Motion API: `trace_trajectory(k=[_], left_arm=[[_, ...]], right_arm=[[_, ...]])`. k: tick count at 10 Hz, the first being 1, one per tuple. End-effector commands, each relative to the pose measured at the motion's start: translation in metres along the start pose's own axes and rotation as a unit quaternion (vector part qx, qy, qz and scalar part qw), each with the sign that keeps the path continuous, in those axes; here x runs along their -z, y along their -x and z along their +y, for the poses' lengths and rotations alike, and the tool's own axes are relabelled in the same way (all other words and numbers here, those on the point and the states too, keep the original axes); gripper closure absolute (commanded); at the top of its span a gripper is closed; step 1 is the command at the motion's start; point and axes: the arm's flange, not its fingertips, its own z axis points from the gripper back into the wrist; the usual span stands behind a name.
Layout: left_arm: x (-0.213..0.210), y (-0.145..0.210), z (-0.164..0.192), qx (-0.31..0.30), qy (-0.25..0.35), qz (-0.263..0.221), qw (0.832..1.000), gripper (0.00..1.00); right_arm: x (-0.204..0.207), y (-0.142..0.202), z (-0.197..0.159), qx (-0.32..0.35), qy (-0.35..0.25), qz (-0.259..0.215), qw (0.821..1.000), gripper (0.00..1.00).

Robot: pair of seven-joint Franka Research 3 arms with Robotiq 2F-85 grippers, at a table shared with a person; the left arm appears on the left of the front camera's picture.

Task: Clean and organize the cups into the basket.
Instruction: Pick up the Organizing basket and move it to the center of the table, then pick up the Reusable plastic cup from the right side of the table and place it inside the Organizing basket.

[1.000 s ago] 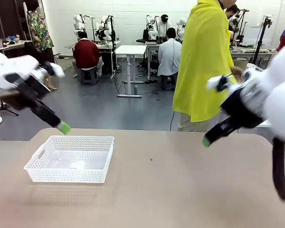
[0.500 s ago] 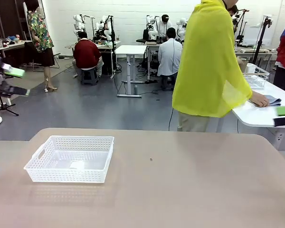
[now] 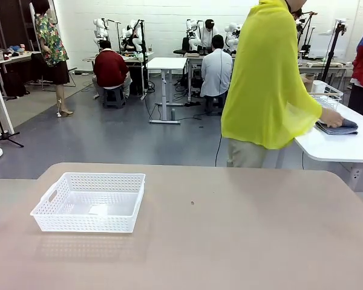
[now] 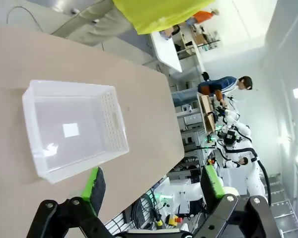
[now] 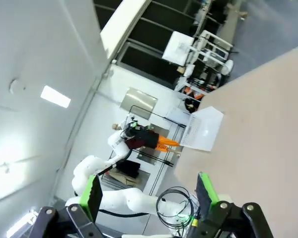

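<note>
The white lattice basket [image 3: 91,202] sits on the left part of the tan table with nothing in it except a small white label on its floor. Seen from high up in the left wrist view, the basket [image 4: 72,131] lies beyond my left gripper [image 4: 151,186], whose green-padded fingers stand wide apart with nothing between them. My right gripper [image 5: 149,193] is open too, holding nothing and pointing past the table's edge toward the room. The cups are out of view.
A person in a yellow top [image 3: 263,78] stands behind the table's far right edge, reaching to a white side table [image 3: 339,145] with a folded dark cloth. The tan tabletop [image 3: 230,235] is bare right of the basket.
Both arms have drawn back out of the front view, the left off to the left and the right off to the right. The person has leaned further toward the side table.
</note>
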Motion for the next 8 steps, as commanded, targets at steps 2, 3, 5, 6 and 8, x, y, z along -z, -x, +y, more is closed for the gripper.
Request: trace_trajectory(k=[2,3,5,6,8], left_arm=[[-0.038,0.005,-0.007,0.003,-0.027,-0.008,1.000,0.00],[-0.050,0.010,-0.008,0.001,-0.033,-0.017,0.999,0.00],[-0.068,0.019,-0.006,-0.009,-0.052,-0.028,0.998,0.00],[-0.076,0.022,-0.004,-0.012,-0.053,-0.031,0.998,0.00],[-0.073,0.019,-0.001,-0.010,-0.047,-0.037,0.998,0.00]], right_arm=[[-0.017,0.012,0.030,0.054,0.133,0.042,0.989,0.00],[-0.023,0.014,0.037,0.075,0.162,0.057,0.982,0.00],[-0.036,0.018,0.048,0.085,0.185,0.050,0.978,0.00],[-0.042,0.019,0.051,0.078,0.194,0.037,0.977,0.00],[-0.039,0.015,0.045,0.076,0.191,0.038,0.978,0.00]])
